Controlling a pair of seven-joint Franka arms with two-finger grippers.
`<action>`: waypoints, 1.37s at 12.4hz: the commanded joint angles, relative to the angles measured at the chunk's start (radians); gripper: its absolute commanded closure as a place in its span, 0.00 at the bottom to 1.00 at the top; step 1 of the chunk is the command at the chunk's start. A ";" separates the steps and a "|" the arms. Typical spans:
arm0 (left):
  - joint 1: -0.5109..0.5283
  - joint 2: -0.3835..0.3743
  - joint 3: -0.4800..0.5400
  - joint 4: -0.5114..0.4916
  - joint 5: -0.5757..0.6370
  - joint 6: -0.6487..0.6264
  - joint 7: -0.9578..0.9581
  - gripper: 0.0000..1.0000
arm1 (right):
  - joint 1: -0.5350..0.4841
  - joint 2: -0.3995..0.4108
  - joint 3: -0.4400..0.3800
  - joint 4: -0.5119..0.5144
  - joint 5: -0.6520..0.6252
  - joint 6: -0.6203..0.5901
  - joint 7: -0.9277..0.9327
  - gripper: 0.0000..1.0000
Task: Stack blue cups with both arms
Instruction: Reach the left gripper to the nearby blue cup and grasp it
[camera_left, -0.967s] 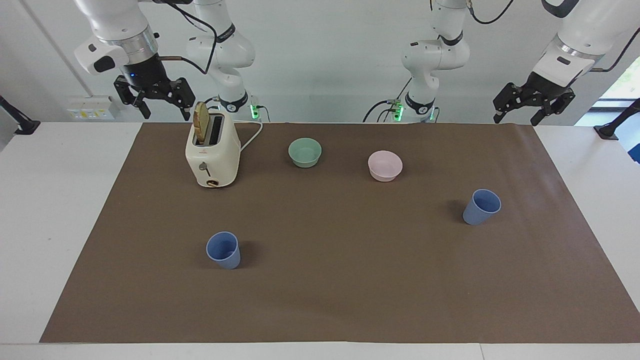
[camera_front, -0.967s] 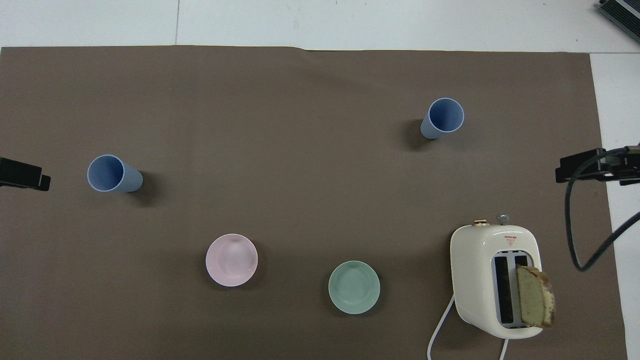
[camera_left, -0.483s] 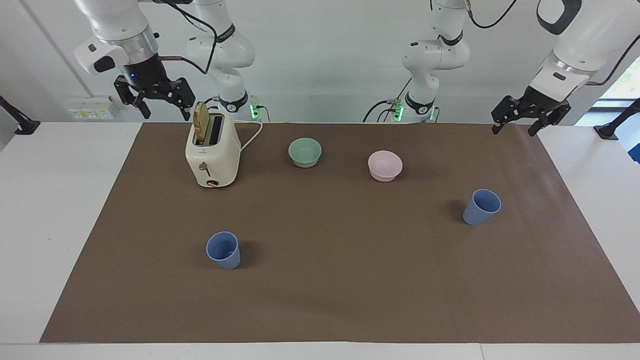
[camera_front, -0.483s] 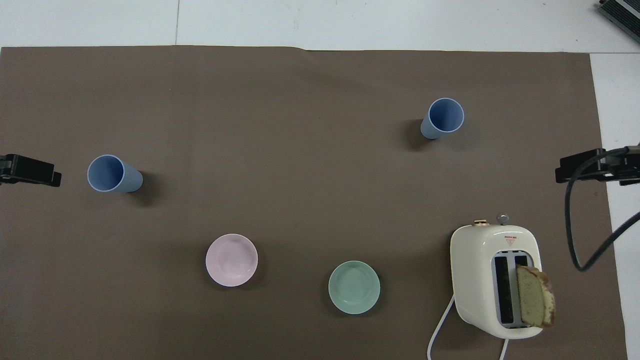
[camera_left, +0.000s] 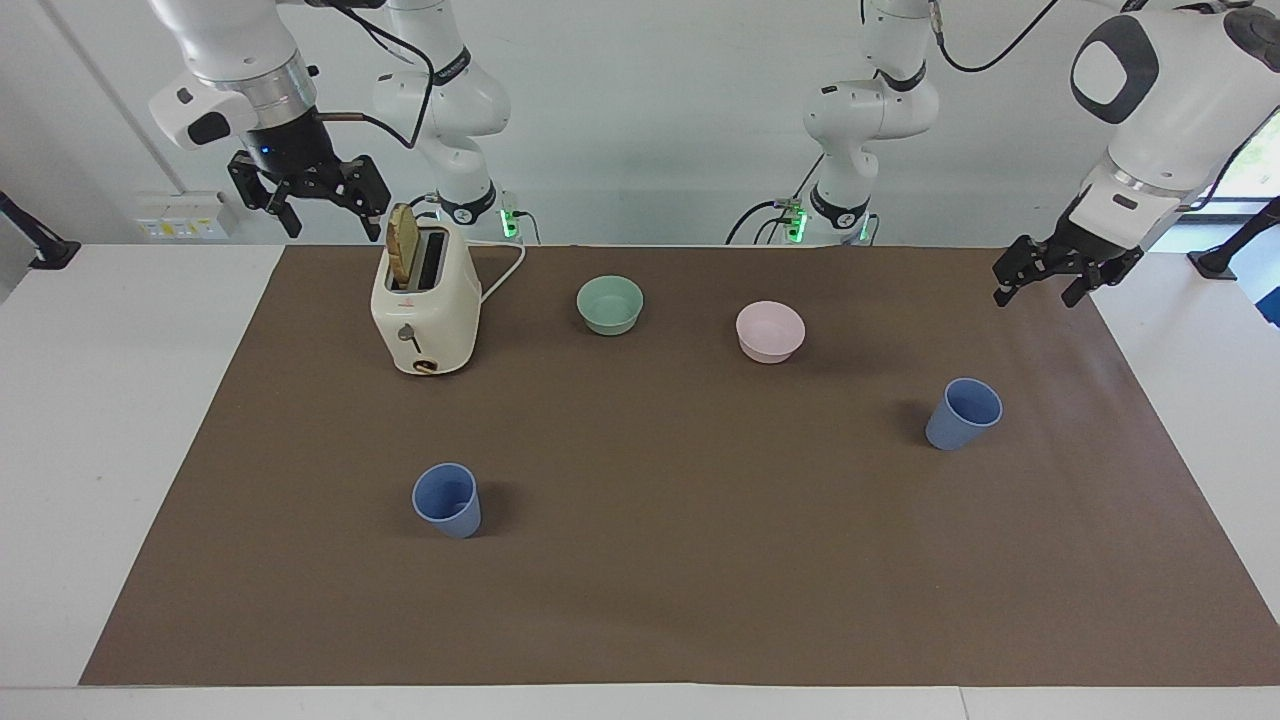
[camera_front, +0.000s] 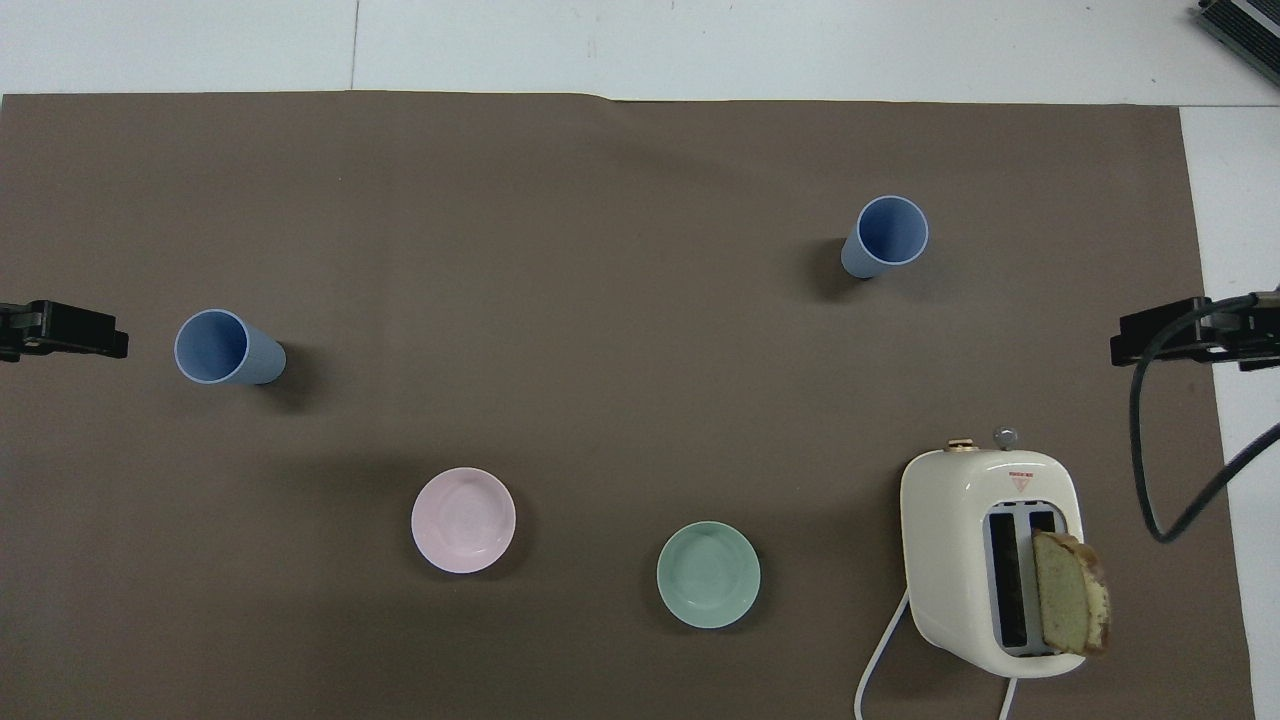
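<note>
The right gripper (camera_left: 310, 205) is hanging high over the robots' edge of the bench, beside the cream plastic two-slot toaster (camera_left: 425, 305) with a slice of bread (camera_left: 403, 243) standing up out of one slot; its black fingers are spread wide and carrying nothing, and that arm is waiting. The left gripper (camera_left: 1045, 283) is hovering over the brown paper mat (camera_left: 700, 580) near its corner at the left arm's end, fingers wide apart and empty too.

Closest to the robots, beside the toaster, a shallow mint-green plastic bowl (camera_left: 610, 304) and a shallow pale-pink plastic bowl (camera_left: 770, 331) are sitting in a row along the mat's robot-side edge. Farther out, one small tapered periwinkle-blue plastic tumbler (camera_left: 963, 413) is standing upright and mouth-up toward the left arm's end of the mat, apart from the left gripper. Farthest from the robots, the second matching blue tumbler (camera_left: 447, 499) is standing upright toward the right arm's end — well apart from its twin.

Neither cup is being touched, so the stacking is not yet begun. These tumblers are looking light, thin-walled and smooth — likely to tip or slide if nudged, and to flex if squeezed hard. I would be taking each across the upper wall just under the rim, with a gentle pinch.
</note>
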 joint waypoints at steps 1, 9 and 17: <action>0.049 0.010 -0.005 -0.064 -0.001 0.097 0.013 0.00 | -0.008 -0.024 0.005 -0.031 -0.008 0.026 -0.015 0.00; 0.078 0.125 -0.006 -0.214 -0.059 0.305 -0.066 0.00 | -0.008 -0.022 0.005 -0.031 -0.020 0.030 -0.021 0.00; 0.080 0.184 -0.006 -0.268 -0.122 0.419 -0.096 0.00 | -0.008 -0.024 0.005 -0.034 -0.020 0.029 -0.025 0.00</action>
